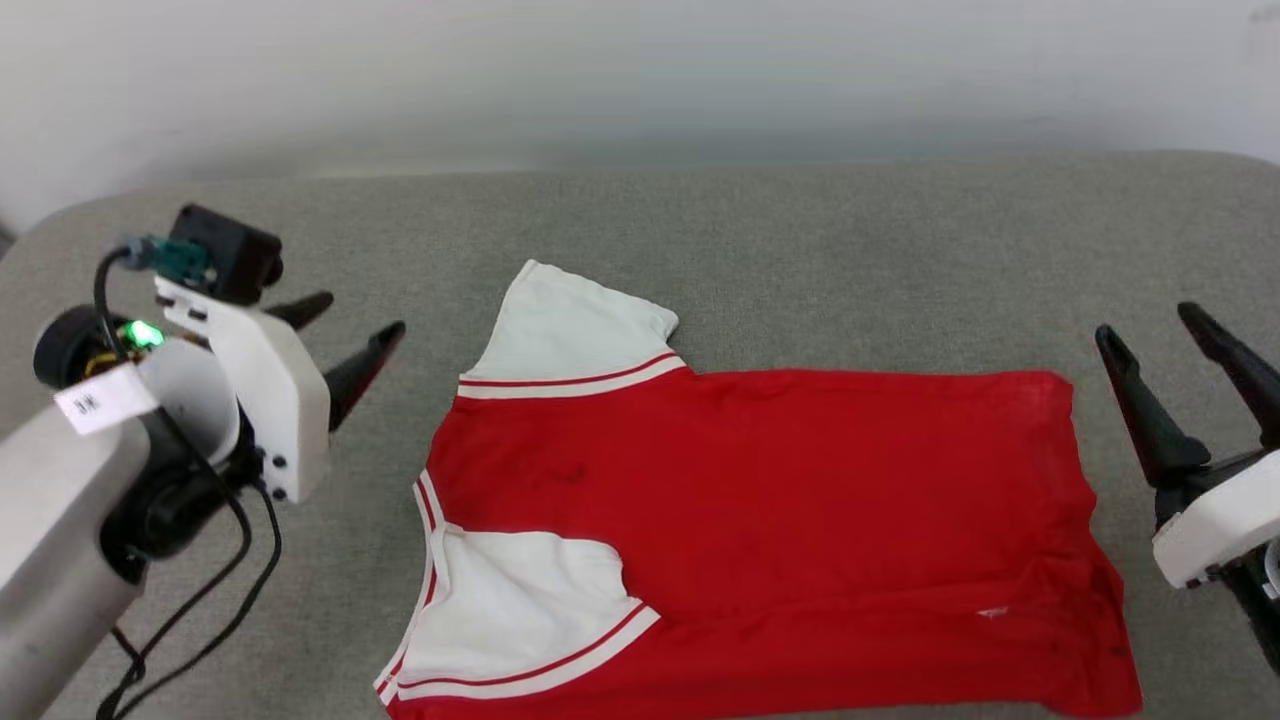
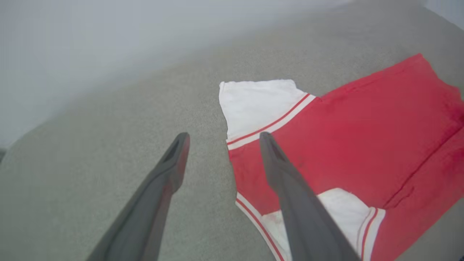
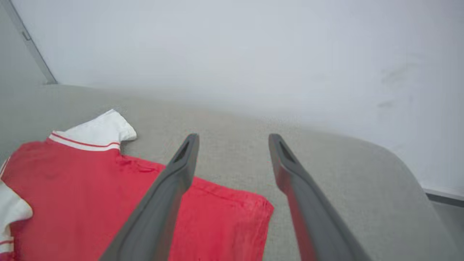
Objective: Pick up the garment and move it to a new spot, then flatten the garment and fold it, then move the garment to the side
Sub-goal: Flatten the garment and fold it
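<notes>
Two spread, empty grippers flank our garment (image 1: 760, 520): left gripper (image 1: 350, 335) just off its collar end, right gripper (image 1: 1160, 335) off its hem, long axis running between them.

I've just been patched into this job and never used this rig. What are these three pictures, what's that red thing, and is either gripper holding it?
The wide picture comes from the robot's head, looking down at a grey padded surface. The other two come from cameras on each wrist, looking along that gripper's two dark fingers. The left gripper and right gripper are both open, holding nothing, apart from the cloth on either side of it. The garment is a red shirt with white sleeves, lying sideways, its nearer sleeve folded onto the red body.
</notes>
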You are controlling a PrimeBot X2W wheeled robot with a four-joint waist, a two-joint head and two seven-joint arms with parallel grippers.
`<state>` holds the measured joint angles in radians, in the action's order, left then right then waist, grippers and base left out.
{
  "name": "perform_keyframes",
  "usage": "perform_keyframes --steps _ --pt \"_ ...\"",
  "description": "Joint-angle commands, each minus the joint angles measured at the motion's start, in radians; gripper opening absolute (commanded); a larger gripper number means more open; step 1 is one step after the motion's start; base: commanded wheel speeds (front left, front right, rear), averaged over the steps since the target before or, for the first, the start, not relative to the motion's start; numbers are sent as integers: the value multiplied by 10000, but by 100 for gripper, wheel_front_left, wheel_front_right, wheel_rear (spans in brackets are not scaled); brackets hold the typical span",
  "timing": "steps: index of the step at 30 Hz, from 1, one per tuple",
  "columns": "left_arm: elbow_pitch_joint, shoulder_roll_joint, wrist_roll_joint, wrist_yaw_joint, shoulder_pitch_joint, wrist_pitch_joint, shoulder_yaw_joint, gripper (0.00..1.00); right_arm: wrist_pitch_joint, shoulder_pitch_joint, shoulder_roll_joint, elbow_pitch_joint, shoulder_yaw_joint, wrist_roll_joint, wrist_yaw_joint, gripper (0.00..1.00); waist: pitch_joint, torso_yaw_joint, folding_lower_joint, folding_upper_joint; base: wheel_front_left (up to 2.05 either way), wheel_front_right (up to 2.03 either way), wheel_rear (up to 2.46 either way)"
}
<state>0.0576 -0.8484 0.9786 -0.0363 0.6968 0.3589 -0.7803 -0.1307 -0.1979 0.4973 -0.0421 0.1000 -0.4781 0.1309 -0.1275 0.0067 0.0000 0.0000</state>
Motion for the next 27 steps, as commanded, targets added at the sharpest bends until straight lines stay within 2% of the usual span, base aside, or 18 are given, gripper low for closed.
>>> perform_keyframes --steps 1,6,12,15,20,27 --pt "74 78 -48 8 321 -1 72 100 238 219 -309 -183 -209 310 -4 100 -325 -189 0 0 0 0 0" --pt "737 473 -116 132 1697 380 332 100 1145 628 -1609 -1010 -1121 1539 -4 100 -1183 -528 0 0 0 0 0" --pt "1854 921 12 516 3459 1874 203 100 1519 783 -2348 -1649 -1200 2218 -5 100 -2366 -1027 0 0 0 0 0" --pt "2396 1096 115 689 4229 2775 69 100 1517 586 -2454 -1836 -1024 2425 -4 100 -2916 -1301 0 0 0 0 0" --pt "3273 1262 275 975 5105 4384 -337 100 1363 129 -2267 -1962 -609 2526 -5 100 -3674 -1701 0 0 0 0 0" --pt "4381 1410 344 987 5610 5584 -680 100 1295 -645 -1966 -1791 -109 2414 -4 100 -4341 -2141 0 0 0 0 0"
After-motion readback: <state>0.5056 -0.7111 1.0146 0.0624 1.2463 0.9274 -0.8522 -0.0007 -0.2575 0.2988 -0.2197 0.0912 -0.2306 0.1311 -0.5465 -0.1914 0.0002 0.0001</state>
